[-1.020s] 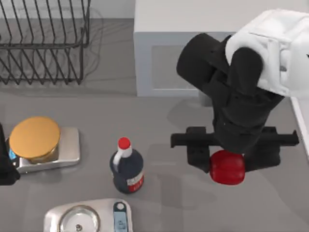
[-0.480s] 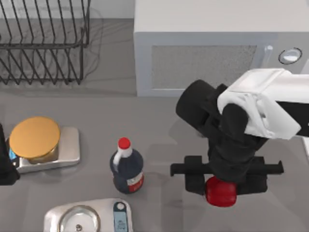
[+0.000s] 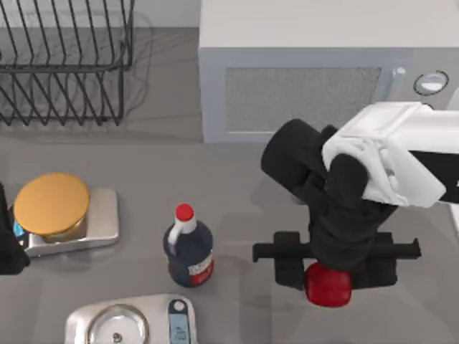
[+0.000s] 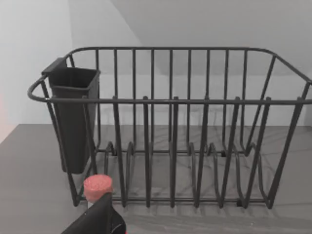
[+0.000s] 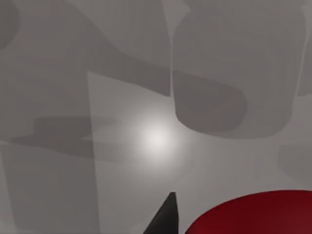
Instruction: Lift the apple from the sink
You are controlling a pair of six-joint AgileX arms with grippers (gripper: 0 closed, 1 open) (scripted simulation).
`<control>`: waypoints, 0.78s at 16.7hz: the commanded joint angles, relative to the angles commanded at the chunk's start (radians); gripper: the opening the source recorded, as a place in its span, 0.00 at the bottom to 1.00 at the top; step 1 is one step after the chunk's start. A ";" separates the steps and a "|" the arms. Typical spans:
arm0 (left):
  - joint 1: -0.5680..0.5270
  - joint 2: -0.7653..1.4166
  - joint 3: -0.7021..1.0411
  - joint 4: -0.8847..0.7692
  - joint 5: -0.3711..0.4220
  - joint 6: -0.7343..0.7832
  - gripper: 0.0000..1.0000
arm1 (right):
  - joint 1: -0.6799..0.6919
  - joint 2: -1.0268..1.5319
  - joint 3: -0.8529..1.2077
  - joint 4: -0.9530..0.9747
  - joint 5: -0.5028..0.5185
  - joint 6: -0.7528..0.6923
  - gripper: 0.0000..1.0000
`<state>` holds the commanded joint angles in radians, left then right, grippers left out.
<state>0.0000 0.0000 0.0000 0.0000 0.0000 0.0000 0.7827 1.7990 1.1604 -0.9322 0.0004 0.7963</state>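
Observation:
The red apple (image 3: 328, 287) sits between the black fingers of my right gripper (image 3: 333, 275), which is shut on it at the table's front right. The dark wrist above covers the apple's upper part. In the right wrist view the apple (image 5: 253, 214) is close by, beside one dark fingertip (image 5: 165, 214), with the grey surface and its shadows well below. The sink is out of view. My left gripper (image 3: 8, 251) stays parked at the table's far left edge.
A dark bottle with a red cap (image 3: 190, 251) stands left of the apple. A scale with a gold disc (image 3: 54, 204) is at the left, another scale (image 3: 129, 322) at the front. The wire dish rack (image 3: 64, 64) and microwave (image 3: 301, 93) are at the back.
Over the last second the right arm and the held apple have shifted toward the table's front and look smaller, uncovering the microwave. In the last half second they hardly moved.

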 joint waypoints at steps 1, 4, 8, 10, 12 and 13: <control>0.000 0.000 0.000 0.000 0.000 0.000 1.00 | 0.000 0.000 0.000 0.000 0.000 0.000 0.45; 0.000 0.000 0.000 0.000 0.000 0.000 1.00 | 0.000 0.000 0.000 0.000 0.000 0.000 0.68; 0.000 0.000 0.000 0.000 0.000 0.000 1.00 | 0.000 0.000 0.000 0.000 0.000 0.000 0.98; 0.000 0.000 0.000 0.000 0.000 0.000 1.00 | 0.000 0.000 0.000 0.000 0.000 0.000 1.00; 0.000 0.000 0.000 0.000 0.000 0.000 1.00 | 0.000 0.000 0.000 0.000 0.000 0.000 1.00; 0.000 0.000 0.000 0.000 0.000 0.000 1.00 | 0.000 0.000 0.000 0.000 0.000 0.000 1.00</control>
<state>0.0000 0.0000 0.0000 0.0000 0.0000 0.0000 0.7827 1.7990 1.1604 -0.9322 0.0004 0.7963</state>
